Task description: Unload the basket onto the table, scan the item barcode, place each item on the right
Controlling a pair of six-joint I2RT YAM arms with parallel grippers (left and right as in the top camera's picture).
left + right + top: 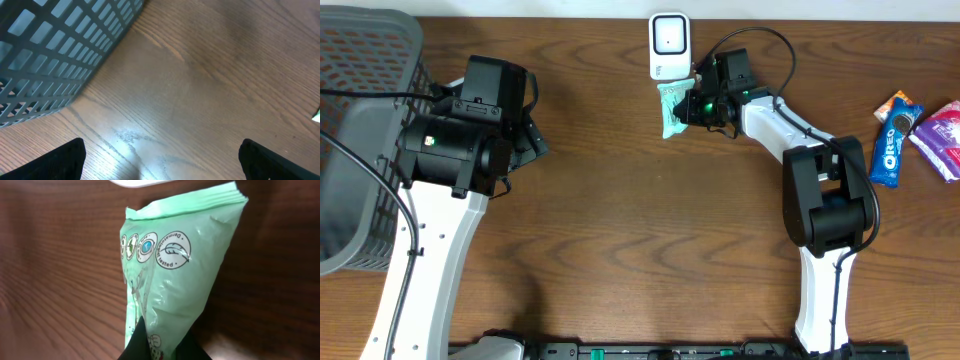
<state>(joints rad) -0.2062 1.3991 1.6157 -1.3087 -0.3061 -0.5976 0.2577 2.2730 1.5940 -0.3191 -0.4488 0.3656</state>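
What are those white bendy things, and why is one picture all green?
They are two robot arms on a wooden table. One picture looks down from above; the other two come from little cameras on each arm's wrist. The right gripper is shut on a green packet, so its camera sees mostly green. It holds the packet by a white scanner that reads barcodes. The left gripper is open and holds nothing; its camera sees bare wood and a grey basket. An Oreo pack and a purple packet lie at the right.
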